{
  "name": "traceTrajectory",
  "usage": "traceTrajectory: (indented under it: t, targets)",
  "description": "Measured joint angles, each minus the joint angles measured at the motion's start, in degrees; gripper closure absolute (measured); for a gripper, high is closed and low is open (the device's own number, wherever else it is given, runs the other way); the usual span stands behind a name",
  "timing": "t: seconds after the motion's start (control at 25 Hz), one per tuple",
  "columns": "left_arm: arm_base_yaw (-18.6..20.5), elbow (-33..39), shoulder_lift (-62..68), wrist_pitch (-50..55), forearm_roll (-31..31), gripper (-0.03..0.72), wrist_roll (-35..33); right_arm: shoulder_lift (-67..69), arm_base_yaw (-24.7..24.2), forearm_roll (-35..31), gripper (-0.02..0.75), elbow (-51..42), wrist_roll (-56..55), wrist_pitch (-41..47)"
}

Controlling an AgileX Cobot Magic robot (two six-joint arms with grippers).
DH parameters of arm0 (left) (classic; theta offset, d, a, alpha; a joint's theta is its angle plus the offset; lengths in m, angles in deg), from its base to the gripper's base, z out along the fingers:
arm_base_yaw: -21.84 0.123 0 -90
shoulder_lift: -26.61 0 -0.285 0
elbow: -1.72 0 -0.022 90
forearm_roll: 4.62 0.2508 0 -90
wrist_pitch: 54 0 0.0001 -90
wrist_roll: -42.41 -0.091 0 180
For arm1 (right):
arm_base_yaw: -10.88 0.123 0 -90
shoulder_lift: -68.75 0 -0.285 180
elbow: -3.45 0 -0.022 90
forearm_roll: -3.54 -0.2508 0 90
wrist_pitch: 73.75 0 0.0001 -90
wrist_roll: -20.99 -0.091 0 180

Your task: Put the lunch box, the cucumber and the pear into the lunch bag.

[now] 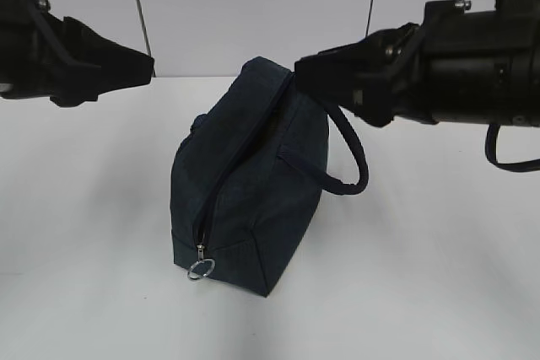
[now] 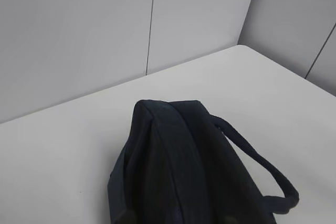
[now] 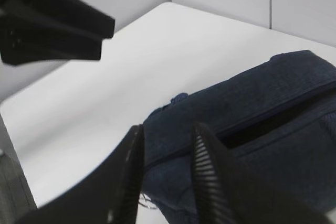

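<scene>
The right gripper [image 3: 168,174], jaws slightly apart and empty, should pinch the lunch bag [image 1: 253,183] beside its zipper opening [image 3: 262,127]; the left gripper [image 1: 126,65] is mostly open.

Lunch bag [image 1: 253,183] on table [image 1: 84,208] — between grippers

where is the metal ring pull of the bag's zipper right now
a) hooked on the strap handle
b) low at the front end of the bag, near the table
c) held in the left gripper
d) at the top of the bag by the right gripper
b, in the exterior view the ring pull hangs at the bottom of the zipper line on the lunch bag, just above the table, clear of both grippers.
</scene>
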Motion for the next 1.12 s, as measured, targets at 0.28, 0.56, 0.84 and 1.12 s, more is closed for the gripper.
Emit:
traceTrajectory:
  t: [0.28,0.56,0.84,1.12]
  targets:
    - [0.0,0.1,0.0,1.2,0.0,0.382,0.0,0.3,6.1,31.0,0.522,0.0,-19.3,-4.5]
    - [0.0,0.1,0.0,1.9,0.0,0.382,0.0,2.2,6.5,53.2,0.523,-1.0,-52.4,-5.9]
    - [0.0,0.1,0.0,1.9,0.0,0.382,0.0,2.2,17.2,43.7,0.523,-11.4,-46.3,-29.0]
    - [0.0,0.1,0.0,2.0,0.0,0.382,0.0,2.8,31.7,58.3,0.519,-18.5,-64.7,-51.8]
